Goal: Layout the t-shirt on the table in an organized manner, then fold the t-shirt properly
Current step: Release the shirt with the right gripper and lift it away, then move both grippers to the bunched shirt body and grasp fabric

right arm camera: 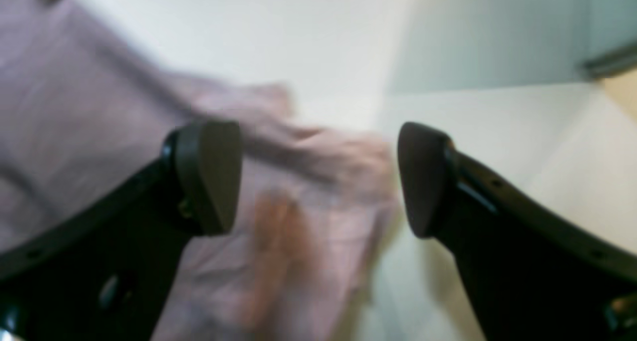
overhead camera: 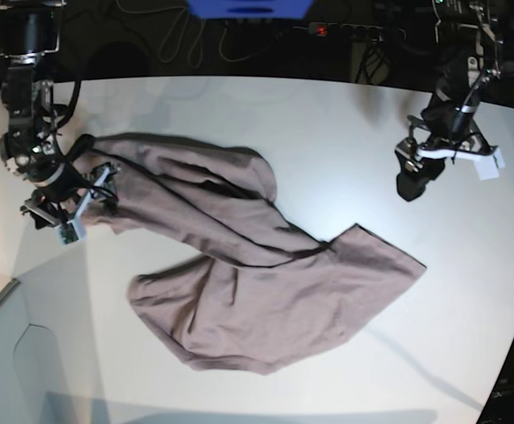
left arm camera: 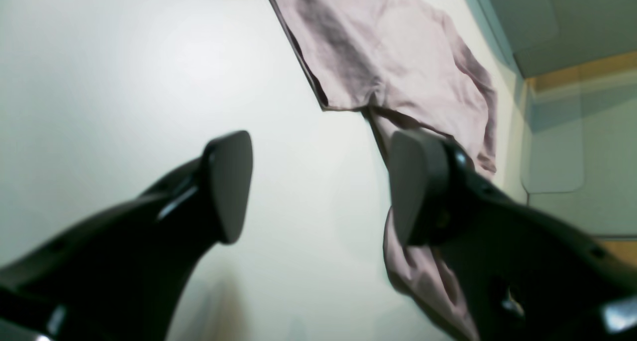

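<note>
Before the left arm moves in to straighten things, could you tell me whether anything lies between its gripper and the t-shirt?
Nothing visible does. The left gripper hangs open, apart from the t-shirt, with only bare table between them. The right gripper is at the shirt's opposite end.

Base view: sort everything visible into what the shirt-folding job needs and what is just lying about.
Job:
- crumpled mauve-grey cotton t-shirt
- smooth white table
- left gripper, open
- right gripper, open

Lying about:
- blue box beyond the far edge
- dark cables there
</note>
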Action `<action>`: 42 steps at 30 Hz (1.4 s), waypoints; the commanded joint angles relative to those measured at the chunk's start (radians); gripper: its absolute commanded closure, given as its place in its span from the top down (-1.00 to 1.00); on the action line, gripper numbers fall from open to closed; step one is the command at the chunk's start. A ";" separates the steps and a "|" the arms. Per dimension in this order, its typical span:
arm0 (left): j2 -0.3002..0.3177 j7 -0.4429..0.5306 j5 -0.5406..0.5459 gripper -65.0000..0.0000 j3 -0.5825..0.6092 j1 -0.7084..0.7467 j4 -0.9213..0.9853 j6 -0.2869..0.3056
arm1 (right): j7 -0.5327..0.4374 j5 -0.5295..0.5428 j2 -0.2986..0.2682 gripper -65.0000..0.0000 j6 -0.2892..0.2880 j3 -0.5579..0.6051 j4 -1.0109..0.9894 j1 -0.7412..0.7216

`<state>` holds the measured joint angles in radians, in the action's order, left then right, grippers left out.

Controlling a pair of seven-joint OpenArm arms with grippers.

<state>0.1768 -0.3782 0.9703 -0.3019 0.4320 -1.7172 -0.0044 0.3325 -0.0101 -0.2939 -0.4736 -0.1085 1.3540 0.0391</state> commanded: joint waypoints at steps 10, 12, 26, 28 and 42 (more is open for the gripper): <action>0.007 0.011 0.012 0.29 -0.003 0.001 -0.016 0.010 | -0.025 0.009 -0.012 0.40 -0.023 -0.006 -0.133 -0.074; 0.007 0.011 0.012 0.29 -0.003 0.009 -0.016 0.010 | -0.025 0.009 -0.012 0.40 -0.023 -0.006 -0.153 -0.091; 0.007 0.011 0.012 0.29 -0.003 0.017 -0.017 0.010 | -0.022 0.009 -0.008 -0.39 -0.132 -0.006 -0.184 -0.132; 0.007 0.011 0.012 0.29 -0.003 0.017 -0.017 0.008 | -0.022 0.009 -0.008 -0.80 -0.132 -0.006 -0.184 -0.129; 0.007 0.015 0.020 0.29 -0.003 0.024 -0.028 0.008 | -0.020 0.009 0.045 -1.00 -0.132 -0.010 0.255 0.075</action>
<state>0.1738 -0.3798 0.9741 -0.3012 0.4568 -1.7245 -0.0044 0.3355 -0.0143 -0.2359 -0.5945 -0.1143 1.5986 0.1249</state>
